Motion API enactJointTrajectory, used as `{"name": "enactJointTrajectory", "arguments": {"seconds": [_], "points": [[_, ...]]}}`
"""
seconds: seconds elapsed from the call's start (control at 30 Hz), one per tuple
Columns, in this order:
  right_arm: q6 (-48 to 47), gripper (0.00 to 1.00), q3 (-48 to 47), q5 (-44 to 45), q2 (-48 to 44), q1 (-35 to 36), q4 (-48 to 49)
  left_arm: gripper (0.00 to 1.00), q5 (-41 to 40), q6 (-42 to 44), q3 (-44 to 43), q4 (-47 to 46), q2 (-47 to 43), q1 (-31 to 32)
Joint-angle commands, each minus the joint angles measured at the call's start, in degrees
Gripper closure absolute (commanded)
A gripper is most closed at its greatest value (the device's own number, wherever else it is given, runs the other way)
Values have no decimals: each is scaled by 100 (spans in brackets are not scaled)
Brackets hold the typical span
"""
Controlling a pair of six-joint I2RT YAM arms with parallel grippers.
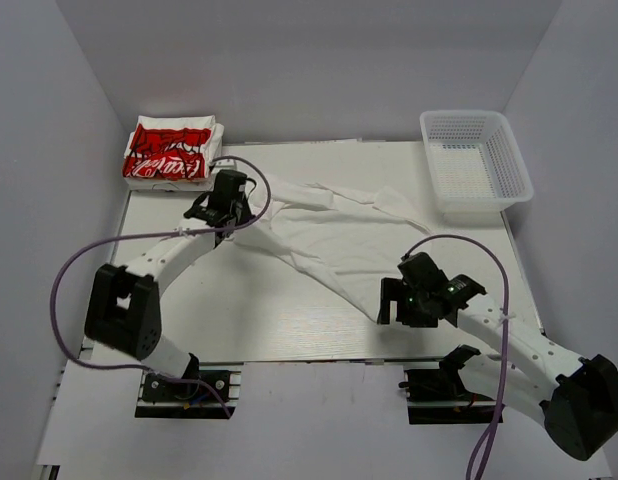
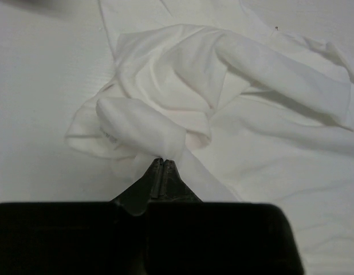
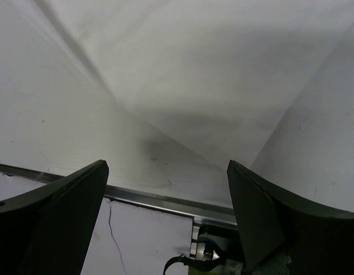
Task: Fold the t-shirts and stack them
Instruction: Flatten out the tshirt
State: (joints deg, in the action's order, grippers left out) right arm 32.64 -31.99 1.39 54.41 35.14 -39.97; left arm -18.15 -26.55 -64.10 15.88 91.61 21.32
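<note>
The plain white t-shirt (image 2: 183, 74) is pinched by a bunched fold in the closed left gripper (image 2: 164, 161), spreading ahead of it. The right gripper (image 3: 167, 165) is held wide, empty, above it. The thin pinch could be lost if tugged.

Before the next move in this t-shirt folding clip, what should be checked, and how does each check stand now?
1. The left gripper shut on the plain white cotton t-shirt: ok.
2. The right gripper gripping the shirt: not ok, jaws open, nothing between.
3. Shirt lying flat: not ok, bunched at the left gripper.
4. The folded red-printed t-shirt stack apart from both grippers: ok.
5. Layers pinched by the left gripper: cannot tell.
</note>
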Motion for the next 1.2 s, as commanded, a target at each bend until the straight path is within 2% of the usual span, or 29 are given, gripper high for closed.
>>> {"name": "enactJointTrajectory", "arguments": {"seconds": [0.0,0.03,0.13,0.23,0.27,0.37,0.4,0.53,0.57,0.6,0.63,0.67,0.7,0.8,0.9,0.93,1.0,1.03,1.17], "points": [[750,10,-18,300,-133,125,-538,100,-162,-447,527,493,-1021,30],[891,10,17,570,-20,160,-669,100,-162,-805,660,669,-1214,30],[1042,10,35,521,156,178,-505,100,118,-1491,1223,1311,-1979,30],[1104,10,-9,529,315,160,-608,100,383,-2114,1277,2688,-2610,83],[1078,10,-9,555,324,152,-652,100,452,-2266,1277,3388,-2753,83],[1209,10,25,678,316,151,-635,100,680,-2671,1338,4254,-3209,83],[1270,10,26,696,289,134,-609,100,681,-2811,1338,4796,-3298,83],[1297,10,-79,871,298,134,-732,100,848,-3032,1540,5627,-3580,83],[1271,10,-80,950,324,143,-741,97,796,-3189,1601,5767,-3580,83],[1210,10,-106,986,350,117,-697,83,796,-3190,1663,5856,-3580,83],[1175,10,-106,986,359,116,-671,55,796,-3190,1777,5856,-3580,83],[1139,10,-115,969,420,116,-549,43,796,-3190,1778,5856,-3519,83],[948,10,-141,890,456,125,-399,1,717,-3190,1778,5769,-3449,83],[665,10,-290,941,718,151,-196,1,42,-3190,1445,5673,-3054,83],[366,10,-466,1126,956,143,-91,1,-267,-3034,1093,4901,-2756,83],[296,10,-623,1344,1001,134,-38,1,-216,-2884,1040,4194,-2693,83],[217,10,-852,1547,1219,151,198,1,-102,-2480,1039,3513,-2378,83],[138,10,-1053,1557,1282,134,287,1,-14,-2287,1039,2840,-2246,83],[6,10,-1327,1470,1685,134,919,1,214,-1259,654,1738,-1210,83]]}}
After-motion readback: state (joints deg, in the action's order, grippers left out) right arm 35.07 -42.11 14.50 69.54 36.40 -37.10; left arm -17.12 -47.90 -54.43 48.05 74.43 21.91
